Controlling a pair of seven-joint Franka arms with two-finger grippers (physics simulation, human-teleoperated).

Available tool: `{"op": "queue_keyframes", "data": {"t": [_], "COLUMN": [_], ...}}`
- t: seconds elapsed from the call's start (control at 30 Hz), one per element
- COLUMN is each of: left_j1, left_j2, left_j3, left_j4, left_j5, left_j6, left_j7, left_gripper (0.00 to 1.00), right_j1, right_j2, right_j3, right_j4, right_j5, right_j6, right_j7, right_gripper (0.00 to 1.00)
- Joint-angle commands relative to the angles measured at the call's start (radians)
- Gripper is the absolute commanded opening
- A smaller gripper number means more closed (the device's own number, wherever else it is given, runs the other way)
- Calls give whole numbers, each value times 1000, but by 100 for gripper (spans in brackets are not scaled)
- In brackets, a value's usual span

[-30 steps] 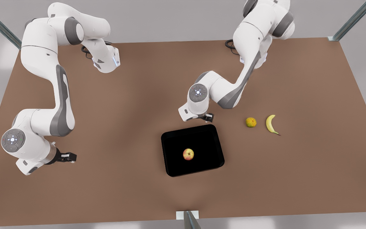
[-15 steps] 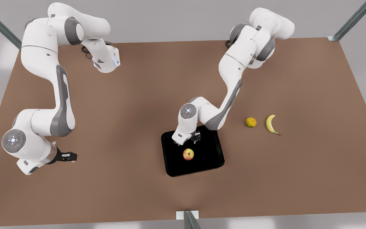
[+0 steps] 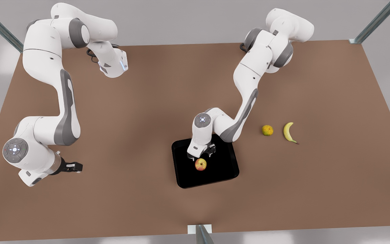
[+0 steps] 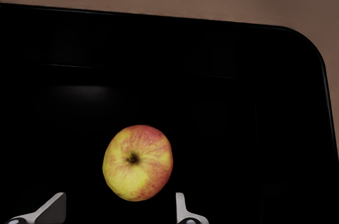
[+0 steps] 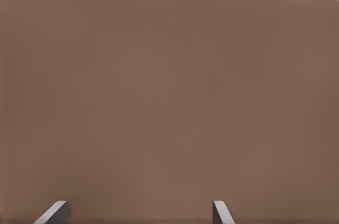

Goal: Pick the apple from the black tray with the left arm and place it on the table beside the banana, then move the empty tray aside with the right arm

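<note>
Left gripper [image 3: 201, 155] brought over tray [image 3: 227, 171], now spread just above apple [image 3: 200, 164]; grasp judged imminent. Right gripper [image 3: 76, 166] parked, fingers parted.

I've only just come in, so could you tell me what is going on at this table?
The left gripper hangs over the black tray with its fingers open, just short of the apple, which lies in the tray ungrasped. The right gripper waits open above the table at the front view's left. The banana lies on the table off to the tray's side, with a yellow-green fruit next to it.
</note>
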State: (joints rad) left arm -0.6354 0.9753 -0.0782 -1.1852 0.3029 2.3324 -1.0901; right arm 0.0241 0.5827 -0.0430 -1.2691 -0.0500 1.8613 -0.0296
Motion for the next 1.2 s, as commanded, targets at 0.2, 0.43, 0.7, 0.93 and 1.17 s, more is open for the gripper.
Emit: {"op": "queue_keyframes", "data": {"t": [0.2,0.43,0.7,0.93,1.17], "left_j1": [16,13,13,22,194], "left_j2": [28,69,97,40,-458], "left_j3": [0,2,18,18,9], "left_j4": [6,59,59,26,-481], "left_j5": [1,1,2,1,-113], "left_j6": [28,90,101,38,-59], "left_j7": [-7,-24,16,41,380], "left_gripper": [100,100,90,68,68], "right_j1": [-1,-1,-1,-1,20], "right_j2": [-1,-1,-1,-1,-119], "right_j3": [-1,-3,-5,-5,279], "right_j4": [1,1,1,1,4], "right_j5": [1,1,1,1,-1], "right_j6": [1,-1,-1,-1,-269], "right_j7": [-1,-1,-1,-1,319], "right_gripper": [100,100,100,100,100]}}
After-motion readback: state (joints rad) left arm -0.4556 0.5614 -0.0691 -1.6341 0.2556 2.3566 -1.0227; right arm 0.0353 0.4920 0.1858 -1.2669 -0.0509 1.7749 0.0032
